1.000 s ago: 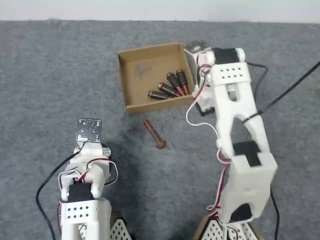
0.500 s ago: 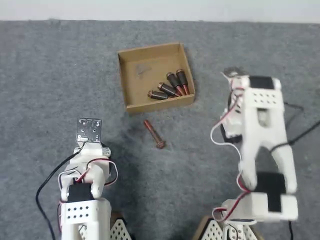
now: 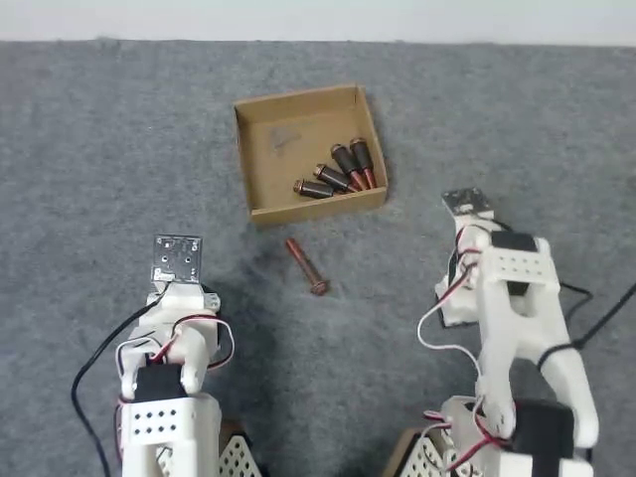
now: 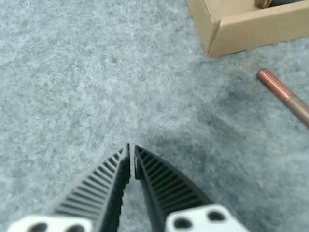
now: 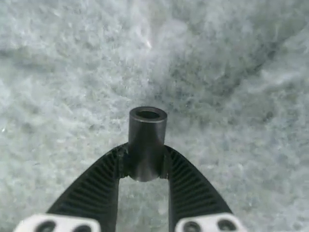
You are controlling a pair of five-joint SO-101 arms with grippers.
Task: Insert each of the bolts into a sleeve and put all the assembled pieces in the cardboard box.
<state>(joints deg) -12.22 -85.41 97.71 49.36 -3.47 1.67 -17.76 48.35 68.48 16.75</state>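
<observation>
Surface (image 3: 89, 129): grey felt, cardboard box (image 3: 260, 149) holding assembled pieces (image 3: 338, 174).
Bolt (image 3: 307, 265): loose, near box.
Right hand (image 5: 145, 155): gripping sleeve (image 5: 147, 137).
Left hand (image 4: 132, 150): closed, empty.

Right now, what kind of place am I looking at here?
Probably a robotics lab test bench: the left arm and right arm stand on a grey carpeted table, with a cardboard box of assembled pieces and a loose bolt.
</observation>
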